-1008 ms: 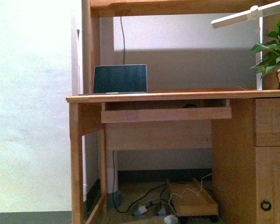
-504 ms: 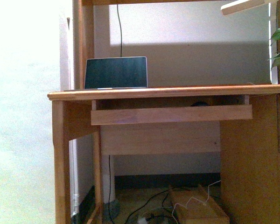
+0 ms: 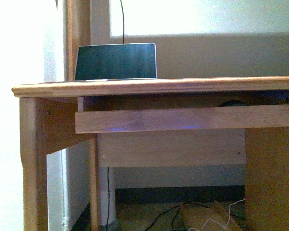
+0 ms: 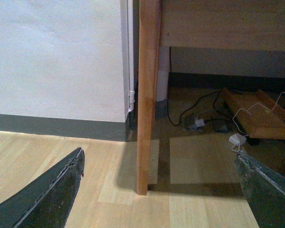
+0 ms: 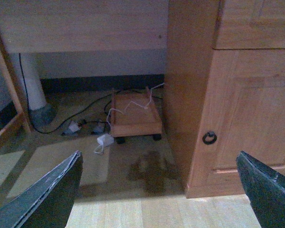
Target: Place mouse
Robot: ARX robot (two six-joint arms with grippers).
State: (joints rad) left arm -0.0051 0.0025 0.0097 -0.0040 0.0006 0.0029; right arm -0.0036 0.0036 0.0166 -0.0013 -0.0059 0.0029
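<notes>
The mouse [image 3: 232, 103] shows in the front view as a low dark dome on the pull-out keyboard tray [image 3: 183, 119], mostly hidden behind the tray's front rail and under the desk top [image 3: 154, 86]. Neither arm shows in the front view. My left gripper [image 4: 159, 190] is open and empty, low over the wooden floor beside the desk's left leg [image 4: 147, 95]. My right gripper [image 5: 159, 192] is open and empty, low over the floor in front of the desk's cabinet door [image 5: 247, 123]. The mouse does not show in either wrist view.
A laptop [image 3: 115, 61] stands open at the back left of the desk top. Under the desk lie cables, a white adapter [image 4: 238, 140] and a small wooden rolling stand [image 5: 134, 116]. The cabinet door has a ring handle [image 5: 209, 137]. A white wall [image 4: 57, 52] runs left of the desk.
The front view has come closer to the desk, which now fills the frame. The plant and the lamp have left the view. The mouse sits further right in the picture.
</notes>
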